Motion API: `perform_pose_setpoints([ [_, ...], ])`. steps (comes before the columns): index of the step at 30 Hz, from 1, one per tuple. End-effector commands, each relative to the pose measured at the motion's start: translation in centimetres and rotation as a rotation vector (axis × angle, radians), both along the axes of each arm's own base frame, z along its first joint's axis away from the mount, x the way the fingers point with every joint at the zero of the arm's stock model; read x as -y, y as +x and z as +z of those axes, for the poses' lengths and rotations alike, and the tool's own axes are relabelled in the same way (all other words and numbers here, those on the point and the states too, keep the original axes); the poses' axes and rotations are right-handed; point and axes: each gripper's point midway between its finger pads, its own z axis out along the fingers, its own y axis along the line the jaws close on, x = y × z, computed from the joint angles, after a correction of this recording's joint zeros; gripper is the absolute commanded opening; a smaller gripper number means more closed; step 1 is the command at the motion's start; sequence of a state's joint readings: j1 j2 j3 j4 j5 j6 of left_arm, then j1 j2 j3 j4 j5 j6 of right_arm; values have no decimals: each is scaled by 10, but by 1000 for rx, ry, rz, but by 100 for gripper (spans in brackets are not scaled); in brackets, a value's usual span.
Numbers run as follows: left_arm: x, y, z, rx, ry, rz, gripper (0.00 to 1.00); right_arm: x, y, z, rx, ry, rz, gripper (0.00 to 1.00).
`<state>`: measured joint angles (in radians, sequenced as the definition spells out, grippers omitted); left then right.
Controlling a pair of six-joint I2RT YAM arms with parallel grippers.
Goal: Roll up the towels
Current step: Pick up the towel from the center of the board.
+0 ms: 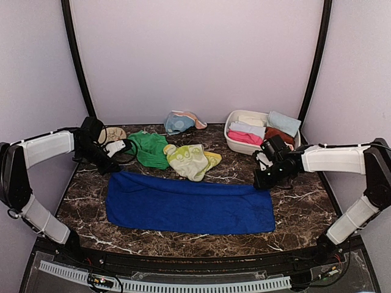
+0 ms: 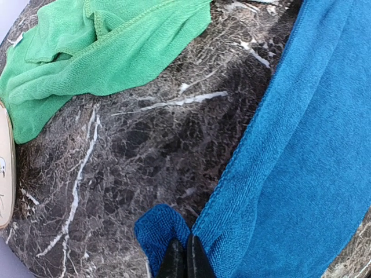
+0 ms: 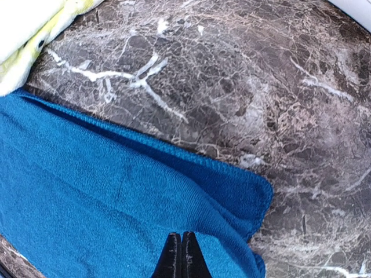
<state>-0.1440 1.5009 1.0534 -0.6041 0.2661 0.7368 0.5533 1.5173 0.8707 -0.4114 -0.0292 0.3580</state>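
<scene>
Item: royal blue towel (image 1: 189, 207), spread flat as a long strip across the near middle of the marble tabletop (image 1: 305, 213), not yet rolled

Holders: left gripper (image 2: 184, 260), jaws together at the far left corner, which curls up beside the tips and looks pinched; right gripper (image 3: 181, 255), jaws together over the cloth near the far right corner, catch of cloth not discernible

Handling note (judgement): the far edge probably gets drawn or folded first. Lift both corners level and together, with light tension between them. Confirm the right corner is truly held. Keep the edges square so the roll runs even

Neighbours: green towel (image 1: 149, 149) and yellow-green patterned towel (image 1: 190, 160) just beyond the far edge, so avoid dragging them

Further off: light blue towel (image 1: 178, 123); white basin (image 1: 231, 141) holding rolled towels (image 1: 247, 131)
</scene>
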Motion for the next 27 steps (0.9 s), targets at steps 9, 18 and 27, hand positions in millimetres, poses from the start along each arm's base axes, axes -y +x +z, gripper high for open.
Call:
perform_pose_setpoints([
  [9, 2, -24, 2, -23, -37, -12, 0, 5, 35, 2, 21, -158, -4, 63],
  [18, -1, -26, 3, -22, -27, 3, 0, -12, 11, -41, -136, -68, 41, 31],
  [27, -5, -12, 11, 46, -20, 50, 0, 0, 35, 12, 59, -63, -43, 0],
])
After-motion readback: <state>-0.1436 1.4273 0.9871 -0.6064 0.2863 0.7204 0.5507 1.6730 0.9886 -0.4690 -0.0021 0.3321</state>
